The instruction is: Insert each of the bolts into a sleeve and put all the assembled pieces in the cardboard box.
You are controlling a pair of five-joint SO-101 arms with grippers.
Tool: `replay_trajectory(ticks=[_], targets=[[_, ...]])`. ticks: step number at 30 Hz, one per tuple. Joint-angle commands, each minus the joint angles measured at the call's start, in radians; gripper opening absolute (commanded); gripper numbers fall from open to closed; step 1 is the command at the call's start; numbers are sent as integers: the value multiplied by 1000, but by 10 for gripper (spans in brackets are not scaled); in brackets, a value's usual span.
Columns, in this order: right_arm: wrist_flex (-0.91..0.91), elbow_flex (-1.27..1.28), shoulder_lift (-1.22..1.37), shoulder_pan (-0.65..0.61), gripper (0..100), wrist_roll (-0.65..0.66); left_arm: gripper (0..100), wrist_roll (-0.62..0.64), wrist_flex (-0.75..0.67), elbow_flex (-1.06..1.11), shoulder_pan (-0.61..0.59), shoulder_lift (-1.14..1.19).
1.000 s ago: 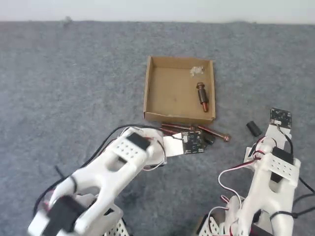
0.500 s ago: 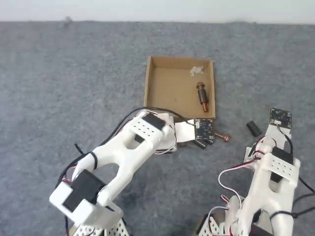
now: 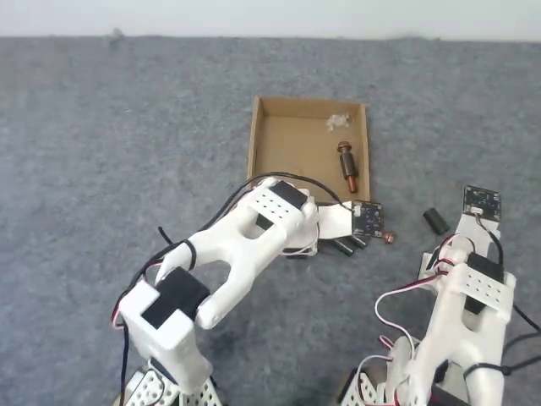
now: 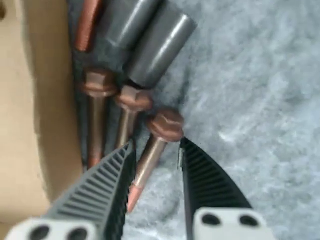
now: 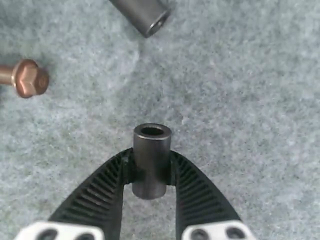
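Observation:
Three copper bolts lie side by side against the front wall of the cardboard box. My left gripper is open, its fingers on either side of the shaft of the outermost bolt. Two dark sleeves lie just past the bolt heads. From above, the left arm's wrist board covers most of this; one bolt head pokes out. My right gripper is shut on an upright dark sleeve. One assembled piece lies inside the box.
Another loose sleeve lies on the grey carpet between the two arms, near the right gripper. A bolt head is in the right wrist view. A small white scrap sits in the box's far corner.
The left arm has swung right and forward along the box's front wall, and now covers the bolts that lay bare before. The right arm has stayed still.

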Motion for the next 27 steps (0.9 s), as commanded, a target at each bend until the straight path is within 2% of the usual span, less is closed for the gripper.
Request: replay_trajectory(ticks=[1,10,13,22,27], targets=[[-15,-2,-30,8,7,34,133,-41,54,-48,18,-5],[-33,5,-30,7,7,34,133,-54,84,-70,17,46],[-33,5,-30,7,7,34,133,-54,152,-136,18,95],[-35,12,-30,-22,7,34,49,-54,341,-349,29,276],[-35,14,-30,-22,7,34,11,-54,368,-380,26,287]])
